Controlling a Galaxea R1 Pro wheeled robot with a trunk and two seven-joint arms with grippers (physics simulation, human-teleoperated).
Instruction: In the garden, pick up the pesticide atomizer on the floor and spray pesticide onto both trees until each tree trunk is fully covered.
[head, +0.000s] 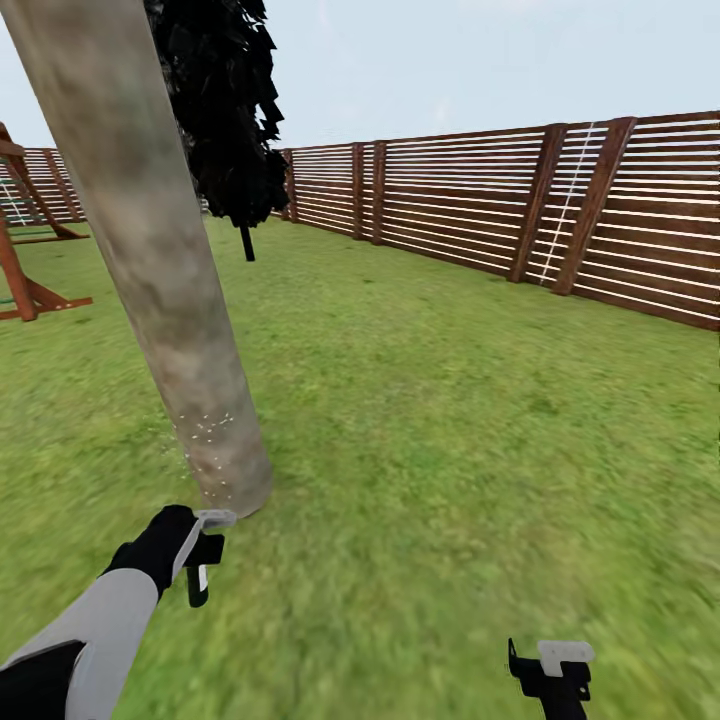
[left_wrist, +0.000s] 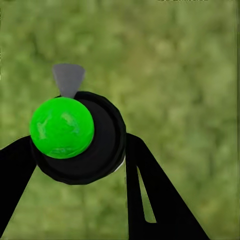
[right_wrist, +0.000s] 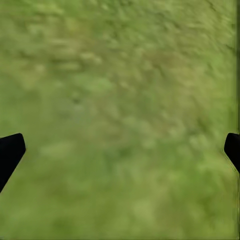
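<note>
A thick, pale mottled tree trunk (head: 150, 250) rises from the grass at the left of the head view, leaning slightly. White pesticide specks (head: 210, 432) dot only its lowest part, near the base. Just in front of that base my left gripper (head: 203, 555) is shut on the pesticide atomizer (head: 197, 585), a small dark item. In the left wrist view the atomizer (left_wrist: 85, 142) is a black round body with a bright green spot and a grey nozzle, held between the two black fingers (left_wrist: 150, 200) of that gripper (left_wrist: 80, 145). My right gripper (head: 550, 675) (right_wrist: 120, 150) hangs open over bare grass.
A reddish-brown slat fence (head: 500, 200) runs along the back and right. A thin-stemmed black conifer (head: 225, 110) stands behind the trunk. A wooden play frame (head: 20, 260) is at the far left. Grass lawn (head: 450, 400) stretches to the right.
</note>
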